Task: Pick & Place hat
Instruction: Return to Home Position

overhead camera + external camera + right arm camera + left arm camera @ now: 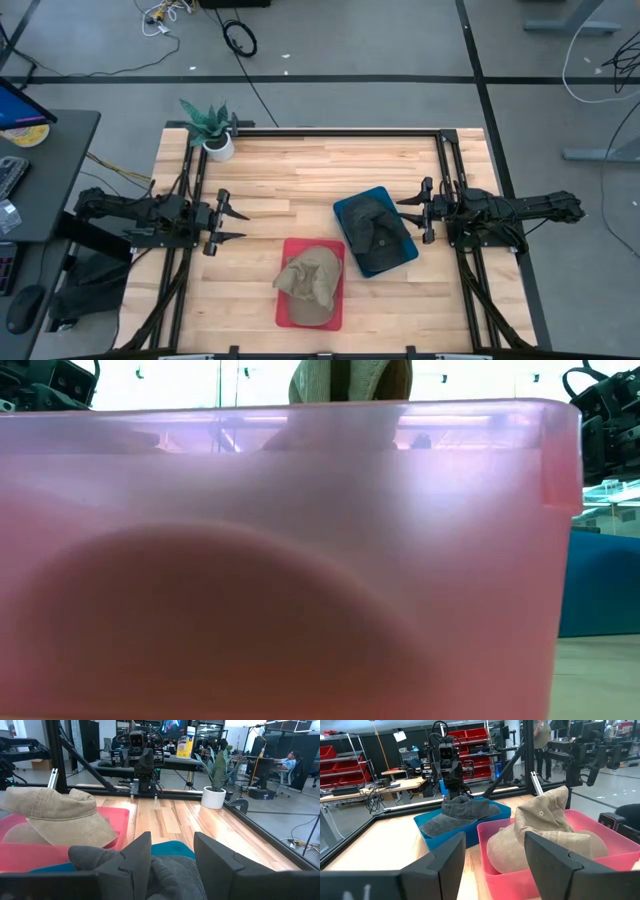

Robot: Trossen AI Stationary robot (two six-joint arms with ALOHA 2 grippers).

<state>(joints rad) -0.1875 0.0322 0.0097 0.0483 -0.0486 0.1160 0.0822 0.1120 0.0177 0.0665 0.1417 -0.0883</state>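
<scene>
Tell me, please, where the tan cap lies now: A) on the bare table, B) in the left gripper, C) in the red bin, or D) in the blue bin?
C: the tan cap sits in the red bin, while a grey cap fills the blue bin.

Grey floor (380, 40), loose cables (240, 38); shelves of red crates (479, 735); dark desk (55, 170).

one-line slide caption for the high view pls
Brown cap in red bin, grey cap in blue bin, left gripper and right gripper open alongside.
</scene>
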